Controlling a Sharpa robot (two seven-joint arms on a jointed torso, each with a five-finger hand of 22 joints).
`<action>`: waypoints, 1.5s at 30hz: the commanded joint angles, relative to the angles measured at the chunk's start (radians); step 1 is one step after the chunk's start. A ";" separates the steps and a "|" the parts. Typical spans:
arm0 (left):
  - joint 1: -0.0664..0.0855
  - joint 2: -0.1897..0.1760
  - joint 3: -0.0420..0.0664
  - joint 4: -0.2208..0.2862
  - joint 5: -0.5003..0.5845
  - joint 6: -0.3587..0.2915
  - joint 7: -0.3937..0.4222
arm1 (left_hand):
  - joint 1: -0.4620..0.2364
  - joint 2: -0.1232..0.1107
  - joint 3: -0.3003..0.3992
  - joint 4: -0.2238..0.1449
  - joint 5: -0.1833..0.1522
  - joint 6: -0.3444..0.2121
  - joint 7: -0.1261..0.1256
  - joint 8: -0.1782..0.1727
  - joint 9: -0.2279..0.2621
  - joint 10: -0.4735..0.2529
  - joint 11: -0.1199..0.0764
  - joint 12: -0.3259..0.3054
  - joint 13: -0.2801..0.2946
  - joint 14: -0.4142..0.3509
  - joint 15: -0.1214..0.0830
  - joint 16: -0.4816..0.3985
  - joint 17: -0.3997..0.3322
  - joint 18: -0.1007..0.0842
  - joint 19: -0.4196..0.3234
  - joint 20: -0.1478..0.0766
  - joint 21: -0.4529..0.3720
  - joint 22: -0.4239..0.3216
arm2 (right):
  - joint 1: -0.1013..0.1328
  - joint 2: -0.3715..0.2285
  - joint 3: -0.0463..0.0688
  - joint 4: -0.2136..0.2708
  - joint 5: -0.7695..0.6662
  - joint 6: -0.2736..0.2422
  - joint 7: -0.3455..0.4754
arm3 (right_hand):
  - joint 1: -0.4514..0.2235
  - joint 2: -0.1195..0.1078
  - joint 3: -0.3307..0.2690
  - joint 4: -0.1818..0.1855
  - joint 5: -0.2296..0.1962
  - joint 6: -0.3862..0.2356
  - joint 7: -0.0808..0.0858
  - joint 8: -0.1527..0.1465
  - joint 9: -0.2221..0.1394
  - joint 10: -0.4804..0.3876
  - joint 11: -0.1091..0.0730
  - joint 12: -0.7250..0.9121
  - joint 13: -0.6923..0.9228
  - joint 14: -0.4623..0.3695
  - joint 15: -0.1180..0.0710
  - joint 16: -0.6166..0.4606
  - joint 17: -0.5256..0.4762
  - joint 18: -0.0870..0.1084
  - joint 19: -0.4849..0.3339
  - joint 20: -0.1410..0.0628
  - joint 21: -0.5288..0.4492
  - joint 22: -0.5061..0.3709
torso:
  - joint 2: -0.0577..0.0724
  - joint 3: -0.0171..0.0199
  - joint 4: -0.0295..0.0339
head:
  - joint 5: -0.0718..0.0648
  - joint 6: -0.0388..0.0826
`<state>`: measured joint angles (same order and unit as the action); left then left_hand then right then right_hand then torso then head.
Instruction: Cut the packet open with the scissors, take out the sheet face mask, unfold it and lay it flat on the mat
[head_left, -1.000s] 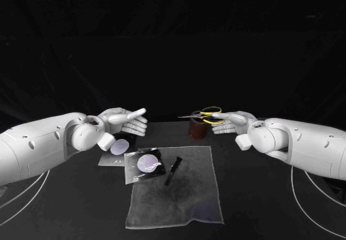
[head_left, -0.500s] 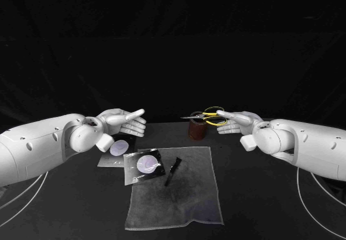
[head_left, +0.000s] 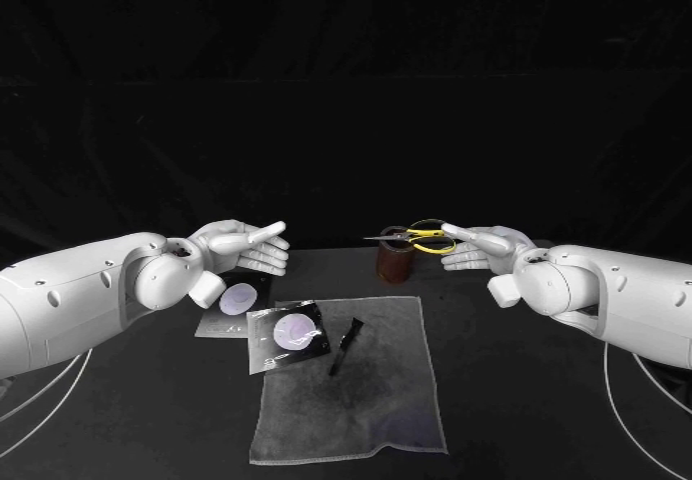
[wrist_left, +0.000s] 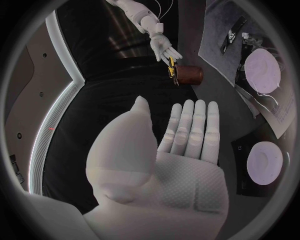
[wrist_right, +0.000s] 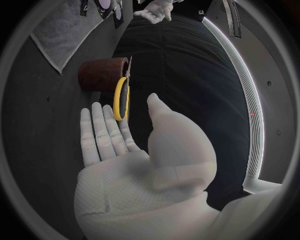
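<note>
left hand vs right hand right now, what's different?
Left hand hangs by the packet beside the mat; right hand is at the scissors across the top of the brown cup. Right fingers nearly reach the yellow handles; left fingers are near nothing. Both open, empty.

We see a dim scene, black table (head_left: 519, 385) and backdrop (head_left: 346, 100) swallowing light, white arms (head_left: 72, 310) brightest on top, wrist views bending edges inside dark frames.

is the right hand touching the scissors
Cannot tell. In the right wrist view the fingertips of the right hand overlap the yellow handle of the scissors, and the head view puts the thumb beside it; neither shows contact or a gap plainly.
</note>
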<state>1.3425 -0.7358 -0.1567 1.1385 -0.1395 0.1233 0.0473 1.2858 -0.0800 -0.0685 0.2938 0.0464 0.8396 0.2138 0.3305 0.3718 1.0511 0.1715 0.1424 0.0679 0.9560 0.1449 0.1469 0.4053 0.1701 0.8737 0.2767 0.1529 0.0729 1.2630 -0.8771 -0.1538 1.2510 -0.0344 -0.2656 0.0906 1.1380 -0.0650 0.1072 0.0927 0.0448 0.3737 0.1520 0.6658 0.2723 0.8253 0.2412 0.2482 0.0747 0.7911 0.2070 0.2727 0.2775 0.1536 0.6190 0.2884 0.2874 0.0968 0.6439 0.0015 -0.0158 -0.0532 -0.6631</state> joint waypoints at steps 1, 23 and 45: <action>0.000 -0.001 0.001 0.005 0.001 -0.001 0.022 | 0.006 0.004 0.004 0.000 0.002 0.007 -0.001 0.004 0.000 0.003 -0.005 0.006 0.001 0.002 -0.006 0.005 -0.001 0.013 0.005 0.001 0.005 0.001 | 0.000 0.004 0.000 0.008 0.004 0.011 0.022 | 0.013 0.003 -0.008 0.001 0.003 0.009 0.146 0.004 -0.002 -0.004 -0.002 0.005 0.000 0.001 -0.005 0.006 -0.001 -0.002 0.008 0.000 0.000 0.000 | 0.002 0.0000 0.0002 | 0.000 -0.002; -0.001 -0.003 0.001 0.008 -0.006 0.005 0.015 | 0.009 0.004 0.002 0.001 0.002 0.005 0.002 0.002 -0.001 0.001 -0.004 0.006 0.001 0.003 -0.006 0.006 -0.002 0.013 0.007 0.001 0.006 0.001 | 0.000 -0.003 0.000 -0.002 0.004 -0.004 0.032 | 0.036 0.024 -0.037 0.013 0.004 0.012 0.146 0.011 -0.009 -0.010 -0.003 0.025 -0.002 -0.002 -0.006 0.024 -0.008 0.000 0.018 0.000 0.000 -0.002 | 0.000 -0.0010 -0.0012 | -0.001 -0.003; -0.002 -0.018 0.001 0.022 -0.143 -0.026 0.058 | 0.215 0.016 0.047 -0.020 0.002 0.017 -0.025 -0.001 -0.014 0.013 -0.021 0.019 -0.001 0.046 -0.024 0.040 -0.003 0.015 0.081 -0.026 0.055 0.021 | -0.011 -0.149 -0.007 0.095 -0.102 -0.094 0.193 | 0.291 0.129 -0.007 -0.110 0.004 0.345 0.072 -0.108 -0.127 0.177 -0.081 0.036 -0.015 0.213 -0.094 0.099 -0.049 0.028 0.248 -0.063 0.116 0.042 | -0.002 -0.0033 -0.0019 | 0.001 -0.002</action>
<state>1.3404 -0.7520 -0.1567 1.1551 -0.2174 0.1102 0.0730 1.4942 -0.0625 -0.0242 0.2745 0.0464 0.8582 0.1942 0.3304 0.3578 1.0655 0.1574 0.1589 0.0678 0.9981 0.1216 0.1849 0.4000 0.1681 0.9517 0.2533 0.2051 0.0925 1.2547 -1.0177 -0.1605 1.3281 -0.0777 -0.3310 0.1888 1.4262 0.0616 0.0883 -0.0157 0.0502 0.7026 0.1811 0.5723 0.1536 0.9939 0.1618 0.2948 0.0603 0.9948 0.1160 0.3761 0.2318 0.1782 0.8573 0.2289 0.3991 0.1374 0.6420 -0.0013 -0.0167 -0.0566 -0.6622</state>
